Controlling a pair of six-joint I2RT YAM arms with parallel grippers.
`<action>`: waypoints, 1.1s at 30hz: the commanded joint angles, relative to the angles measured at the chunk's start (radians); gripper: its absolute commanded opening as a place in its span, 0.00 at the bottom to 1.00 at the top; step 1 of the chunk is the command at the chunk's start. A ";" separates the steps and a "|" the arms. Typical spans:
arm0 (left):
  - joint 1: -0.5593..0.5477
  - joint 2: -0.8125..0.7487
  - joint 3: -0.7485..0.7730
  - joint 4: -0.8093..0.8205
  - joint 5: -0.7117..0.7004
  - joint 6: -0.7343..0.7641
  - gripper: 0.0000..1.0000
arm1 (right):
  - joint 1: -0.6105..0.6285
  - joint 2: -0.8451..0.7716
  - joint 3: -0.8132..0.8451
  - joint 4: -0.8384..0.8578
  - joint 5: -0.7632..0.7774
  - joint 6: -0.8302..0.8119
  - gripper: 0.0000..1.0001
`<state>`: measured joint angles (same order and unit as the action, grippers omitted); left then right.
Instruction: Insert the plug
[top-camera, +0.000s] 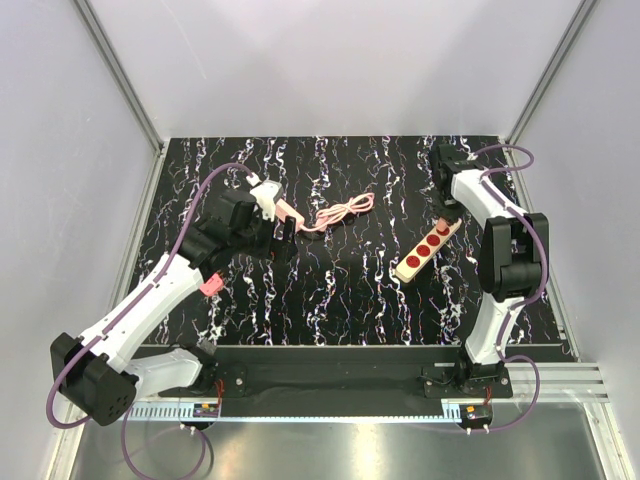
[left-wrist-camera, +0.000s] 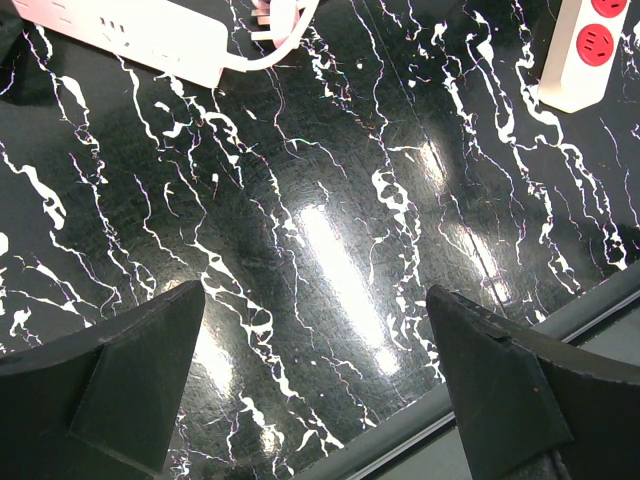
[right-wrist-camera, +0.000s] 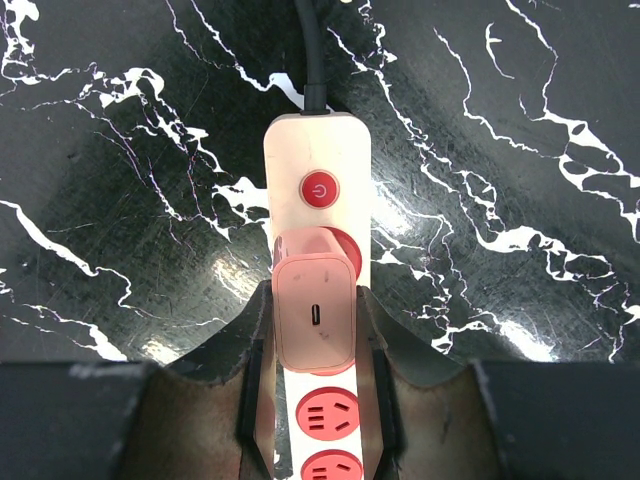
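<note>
One plug sits on the power strip (right pincer grips it).

Plug: pink rectangular adapter, small slot port on upward face, standing over socket nearest power button, pinched at both sides by right gripper; insertion depth unclear.
Power strip: cream body, row of red sockets, black cord at far end, lying flat and diagonal.
</note>
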<state>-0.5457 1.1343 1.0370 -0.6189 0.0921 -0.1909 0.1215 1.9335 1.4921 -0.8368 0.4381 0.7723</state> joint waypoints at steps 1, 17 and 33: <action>-0.002 -0.011 0.000 0.030 -0.020 0.007 0.99 | 0.033 0.139 -0.090 -0.082 -0.099 -0.004 0.00; 0.000 -0.018 0.000 0.030 -0.035 0.010 0.99 | 0.050 0.091 -0.178 -0.073 -0.125 -0.010 0.00; 0.000 -0.028 -0.008 0.031 -0.066 0.011 0.99 | -0.040 0.071 -0.040 -0.059 -0.167 -0.088 0.15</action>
<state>-0.5457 1.1339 1.0367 -0.6189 0.0589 -0.1905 0.1024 1.9312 1.4837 -0.8196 0.3676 0.7120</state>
